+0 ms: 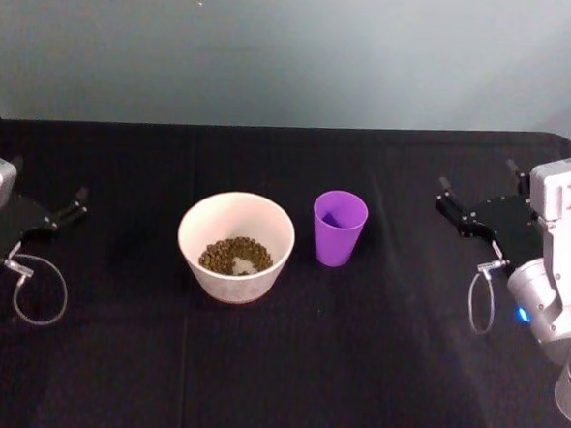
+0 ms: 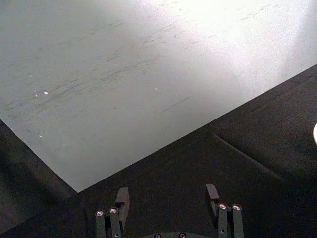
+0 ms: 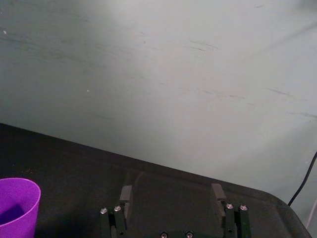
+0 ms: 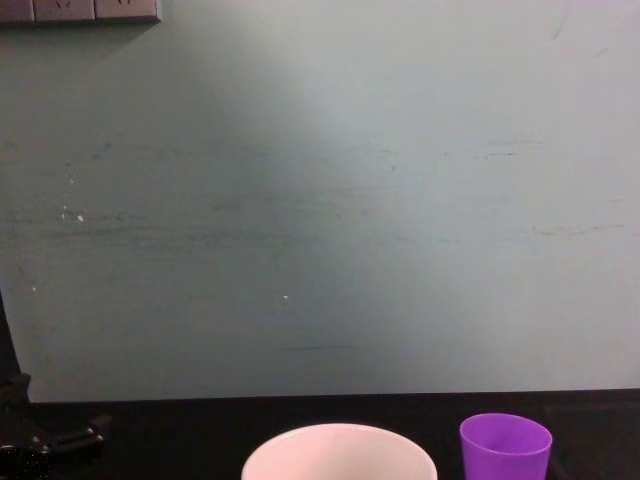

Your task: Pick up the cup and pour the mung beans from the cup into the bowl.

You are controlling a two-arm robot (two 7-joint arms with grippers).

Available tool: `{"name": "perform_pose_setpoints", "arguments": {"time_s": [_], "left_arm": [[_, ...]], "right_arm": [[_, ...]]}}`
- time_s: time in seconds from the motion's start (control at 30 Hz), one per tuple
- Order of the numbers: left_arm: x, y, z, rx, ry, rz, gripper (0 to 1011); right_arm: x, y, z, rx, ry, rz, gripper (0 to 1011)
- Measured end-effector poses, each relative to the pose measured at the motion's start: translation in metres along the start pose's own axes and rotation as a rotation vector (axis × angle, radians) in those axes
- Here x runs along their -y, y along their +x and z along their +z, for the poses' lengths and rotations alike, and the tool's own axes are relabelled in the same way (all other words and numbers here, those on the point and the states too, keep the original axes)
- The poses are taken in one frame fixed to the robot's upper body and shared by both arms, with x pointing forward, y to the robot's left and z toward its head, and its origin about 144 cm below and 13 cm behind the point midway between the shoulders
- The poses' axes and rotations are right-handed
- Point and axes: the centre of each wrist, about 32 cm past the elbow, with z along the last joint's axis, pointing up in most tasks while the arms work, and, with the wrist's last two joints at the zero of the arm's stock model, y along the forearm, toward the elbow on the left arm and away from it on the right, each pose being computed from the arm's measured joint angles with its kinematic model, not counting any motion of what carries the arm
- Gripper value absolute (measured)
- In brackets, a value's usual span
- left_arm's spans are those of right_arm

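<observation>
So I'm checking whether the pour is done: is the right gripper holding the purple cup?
No. In the head view the cup stands upright on the table beside the bowl, with the right gripper open and well apart from it.

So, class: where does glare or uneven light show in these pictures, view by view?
Left wrist view: strong glare washes out the pale wall at upper right. Chest view: the wall darkens toward the left. Head view: even light; the small purple plastic cup and wide white bowl read clearly on the black table.
</observation>
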Motion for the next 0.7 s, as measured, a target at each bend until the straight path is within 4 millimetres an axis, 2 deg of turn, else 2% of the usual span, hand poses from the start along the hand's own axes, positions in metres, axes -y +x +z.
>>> {"name": "perform_pose_setpoints", "arguments": {"time_s": [0.7], "left_arm": [[0.0,0.0,0.0,0.0,0.0,0.0,1000]], "right_arm": [[0.0002,-0.0003,0.0001,-0.001,0.001,-0.001,1002]]}}
